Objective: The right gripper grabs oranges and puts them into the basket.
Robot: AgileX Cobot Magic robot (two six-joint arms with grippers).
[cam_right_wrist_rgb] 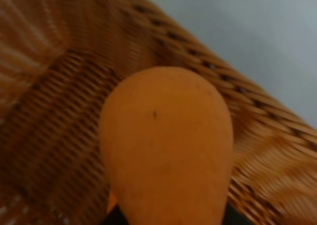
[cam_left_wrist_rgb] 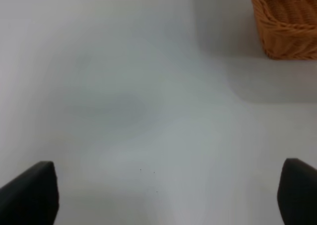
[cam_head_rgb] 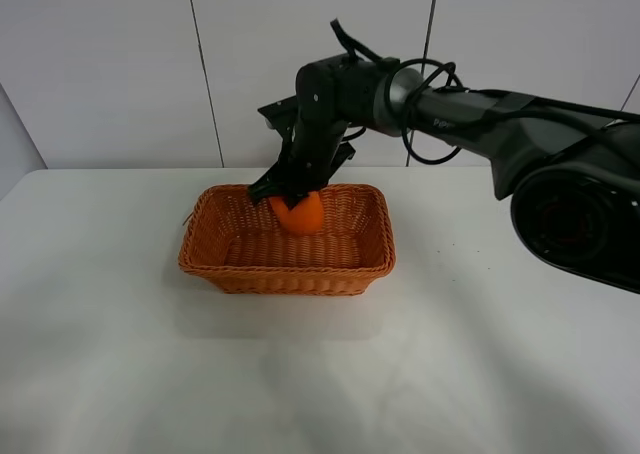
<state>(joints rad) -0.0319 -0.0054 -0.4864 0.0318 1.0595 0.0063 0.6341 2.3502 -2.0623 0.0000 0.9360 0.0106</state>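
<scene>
The woven orange-brown basket (cam_head_rgb: 240, 274) stands on the white table in the middle of the exterior high view. My right gripper (cam_head_rgb: 290, 196) reaches across from the right and is shut on the orange (cam_head_rgb: 298, 214), holding it over the basket's back part, just above the floor. In the right wrist view the orange (cam_right_wrist_rgb: 166, 145) fills the middle, with the basket's weave and rim (cam_right_wrist_rgb: 257, 131) behind it. My left gripper (cam_left_wrist_rgb: 163, 195) is open over bare table; its fingertips (cam_left_wrist_rgb: 29, 193) show in the left wrist view, and a basket corner (cam_left_wrist_rgb: 285, 22) sits ahead of it.
The white table (cam_head_rgb: 120, 354) spreads around the basket. A white panelled wall (cam_head_rgb: 110, 64) stands behind. The right arm's bulky base joint (cam_head_rgb: 575, 214) sits at the right edge.
</scene>
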